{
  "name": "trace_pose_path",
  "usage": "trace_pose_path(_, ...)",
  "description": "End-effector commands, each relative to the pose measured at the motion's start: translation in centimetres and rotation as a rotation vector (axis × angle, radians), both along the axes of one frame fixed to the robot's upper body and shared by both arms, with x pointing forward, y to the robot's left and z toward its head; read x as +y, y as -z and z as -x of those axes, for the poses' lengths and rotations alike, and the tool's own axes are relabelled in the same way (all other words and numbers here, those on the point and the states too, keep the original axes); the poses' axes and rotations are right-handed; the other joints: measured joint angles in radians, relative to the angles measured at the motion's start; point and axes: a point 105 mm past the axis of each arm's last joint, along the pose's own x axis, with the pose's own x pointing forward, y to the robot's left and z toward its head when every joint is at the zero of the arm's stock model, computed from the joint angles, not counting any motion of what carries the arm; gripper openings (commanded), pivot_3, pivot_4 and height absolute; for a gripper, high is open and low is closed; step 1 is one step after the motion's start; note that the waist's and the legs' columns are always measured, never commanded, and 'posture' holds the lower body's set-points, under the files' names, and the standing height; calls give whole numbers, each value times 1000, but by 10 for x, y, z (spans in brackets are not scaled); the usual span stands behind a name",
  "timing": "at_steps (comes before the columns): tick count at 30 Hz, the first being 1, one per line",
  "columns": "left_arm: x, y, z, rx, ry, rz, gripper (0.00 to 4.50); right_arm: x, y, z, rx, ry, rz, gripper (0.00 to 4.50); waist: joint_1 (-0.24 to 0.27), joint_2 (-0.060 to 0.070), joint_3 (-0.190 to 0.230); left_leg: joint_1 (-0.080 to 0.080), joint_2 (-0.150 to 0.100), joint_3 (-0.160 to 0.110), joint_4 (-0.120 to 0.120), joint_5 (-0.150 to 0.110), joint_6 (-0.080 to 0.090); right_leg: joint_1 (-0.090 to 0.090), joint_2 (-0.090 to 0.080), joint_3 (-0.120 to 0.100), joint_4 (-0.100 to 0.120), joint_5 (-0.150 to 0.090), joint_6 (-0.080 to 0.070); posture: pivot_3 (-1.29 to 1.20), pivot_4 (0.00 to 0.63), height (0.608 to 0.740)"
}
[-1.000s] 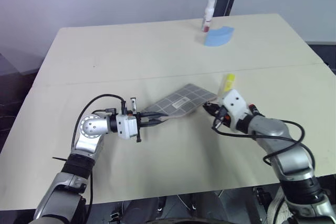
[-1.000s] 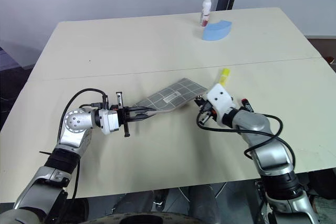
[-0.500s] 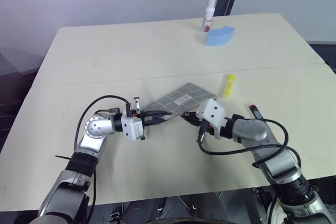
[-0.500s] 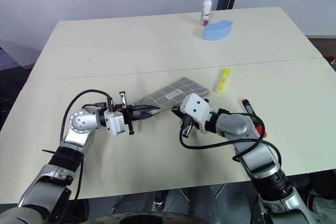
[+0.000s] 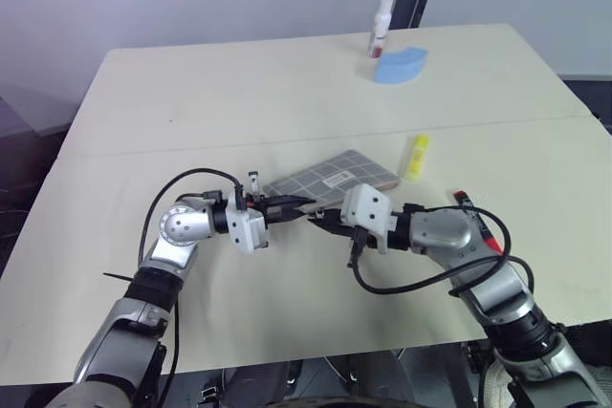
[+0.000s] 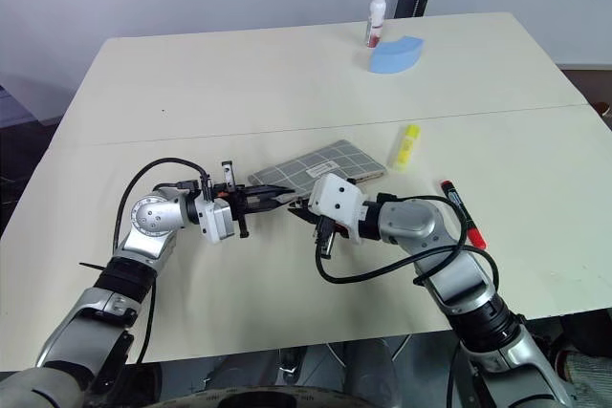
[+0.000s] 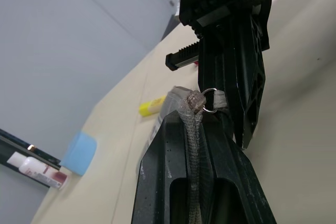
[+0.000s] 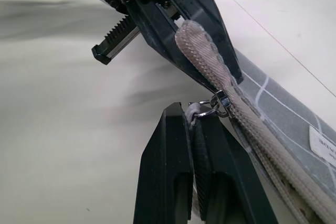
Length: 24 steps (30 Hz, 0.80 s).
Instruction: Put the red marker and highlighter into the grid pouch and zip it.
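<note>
The grey grid pouch (image 5: 337, 179) lies tilted on the table, its near-left end raised. My left gripper (image 5: 295, 204) is shut on that end's fabric edge (image 7: 191, 116). Tip to tip with it, my right gripper (image 5: 320, 224) is shut on the zipper's cord pull (image 8: 198, 124), which hangs from a small ring on the slider. The yellow highlighter (image 5: 416, 156) rests on the table just right of the pouch. Further right lies the red marker (image 6: 462, 214), partly behind my right forearm.
A white bottle with a red label (image 5: 381, 26) and a blue fan-shaped piece (image 5: 399, 66) stand at the table's far side. The table's near edge (image 5: 316, 355) runs close below both arms.
My right gripper has travelled left along the pouch, from its right end to the left gripper's tips. The pouch shifted slightly, and the highlighter and marker now show clear of the arm.
</note>
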Motion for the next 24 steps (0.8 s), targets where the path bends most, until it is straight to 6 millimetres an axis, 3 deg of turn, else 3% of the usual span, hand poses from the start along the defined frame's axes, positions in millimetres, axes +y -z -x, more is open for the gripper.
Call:
trace_pose_path(1, -8, -15, 1, -84, 13, 49, 0, 13, -9, 9, -44, -83, -17, 75, 0, 0, 0, 0, 0, 0, 0, 0, 0, 0, 0, 0, 0, 0, 0, 0, 150, 739)
trace_pose_path(4, -5, -15, 1, -75, 12, 45, 0, 2, -7, 9, 4, -47, -33, 1021, 1, 0, 0, 0, 0, 0, 0, 0, 0, 0, 0, 0, 0, 0, 0, 0, 150, 739)
trace_pose_path(7, 1, -12, -1, -70, -13, 46, 0, -18, 0, 11, 10, 23, -4, 2434, 3, 0, 0, 0, 0, 0, 0, 0, 0, 0, 0, 0, 0, 0, 0, 0, 150, 739)
trace_pose_path(11, 11, -12, -7, -56, -84, 75, 0, -61, -7, 9, -36, 257, -46, 4459, 4, -1, 0, 0, 0, 0, 0, 0, 0, 1, 0, 0, -1, 0, 0, 0, 150, 739)
trace_pose_path(18, 21, -13, -17, -66, -163, 112, 0, -99, -16, 5, -121, 630, -210, 4459, 1, -1, 0, 2, 0, 0, -3, -1, 1, 0, 0, 0, 2, 0, 0, 0, 150, 739)
trace_pose_path(21, 20, -14, -23, -48, -184, 141, 0, -118, -14, -11, -156, 859, -231, 4459, 0, -1, 0, 2, 1, 0, -2, 0, 0, -1, 0, 0, 3, 0, 0, 0, 150, 739)
trace_pose_path(24, 19, -16, -32, -23, -222, 186, 0, -121, -6, -27, -171, 958, -227, 4459, 1, -1, 0, 2, 1, 0, -2, 1, -1, 0, 1, 0, 3, 0, 0, 0, 150, 739)
